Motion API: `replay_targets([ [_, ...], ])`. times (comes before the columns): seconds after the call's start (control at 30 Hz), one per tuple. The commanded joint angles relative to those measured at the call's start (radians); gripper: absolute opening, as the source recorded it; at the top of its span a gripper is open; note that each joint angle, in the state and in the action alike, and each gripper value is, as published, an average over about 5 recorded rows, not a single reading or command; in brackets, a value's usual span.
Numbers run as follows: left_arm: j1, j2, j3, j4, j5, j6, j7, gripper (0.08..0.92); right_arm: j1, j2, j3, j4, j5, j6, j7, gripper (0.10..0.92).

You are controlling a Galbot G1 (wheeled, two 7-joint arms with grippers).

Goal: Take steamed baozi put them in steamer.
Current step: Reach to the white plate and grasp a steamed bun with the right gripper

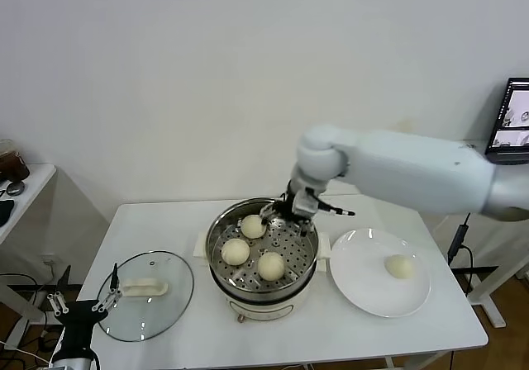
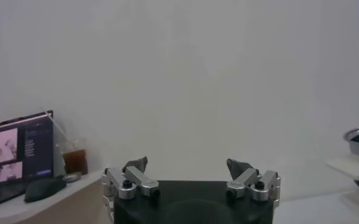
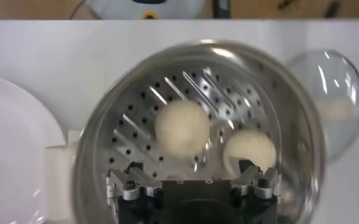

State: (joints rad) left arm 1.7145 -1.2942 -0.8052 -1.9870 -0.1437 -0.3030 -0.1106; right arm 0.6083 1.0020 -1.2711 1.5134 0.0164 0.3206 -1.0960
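Note:
The shiny steamer [image 1: 216, 236] stands mid-table on its white base. Three cream baozi lie on its perforated tray: one at the back [image 1: 253, 226], one at the left [image 1: 235, 252], one at the front [image 1: 271, 265]. A fourth baozi [image 1: 400, 266] lies on the white plate [image 1: 364, 291] to the right. My right gripper [image 1: 285, 211] hovers over the steamer's back rim, open and empty, just right of the back baozi. In the right wrist view the gripper [image 3: 190, 175] is above the tray [image 3: 136, 131], with two baozi [image 3: 181, 128] [image 3: 250, 150] showing. My left gripper [image 2: 191, 167] is open, parked well above table height at the left.
The glass lid [image 1: 146, 294] with its white handle lies on the table left of the steamer. A side table [image 1: 25, 184] with a cup stands far left. A screen [image 1: 514, 122] is at the far right. My left arm [image 1: 76, 324] is raised at the table's front-left corner.

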Motion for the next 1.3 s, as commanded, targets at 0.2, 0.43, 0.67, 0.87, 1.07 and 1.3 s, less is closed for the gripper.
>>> replay_targets([
  [0.2, -0.011, 0.021, 0.014, 0.003, -0.003, 0.0, 0.004, 0.823, -0.052, -0.515, 0.058, 0.12, 0.103, -0.648, -0.044, 0.823],
  [0.43, -0.016, 0.024, 0.024, 0.006, 0.002, -0.001, 0.006, 0.823, -0.388, -0.636, 0.301, 0.036, -0.075, -0.558, -0.047, 0.823],
  [0.67, -0.016, 0.023, 0.028, 0.008, 0.008, 0.0, 0.007, 0.823, -0.7, -0.637, 0.561, -0.106, -0.169, -0.488, -0.05, 0.823],
  [0.87, -0.009, 0.017, 0.023, 0.01, 0.015, -0.002, 0.006, 0.823, -0.806, -0.579, 0.664, -0.192, -0.227, -0.462, -0.04, 0.823],
  [1.07, -0.002, 0.013, 0.015, 0.008, 0.016, -0.002, 0.006, 0.823, -0.848, -0.488, 0.713, -0.277, -0.287, -0.428, -0.005, 0.823],
  [1.3, 0.0, 0.009, 0.011, 0.009, 0.019, -0.002, 0.006, 0.823, -0.844, -0.385, 0.719, -0.355, -0.305, -0.395, 0.025, 0.823],
])
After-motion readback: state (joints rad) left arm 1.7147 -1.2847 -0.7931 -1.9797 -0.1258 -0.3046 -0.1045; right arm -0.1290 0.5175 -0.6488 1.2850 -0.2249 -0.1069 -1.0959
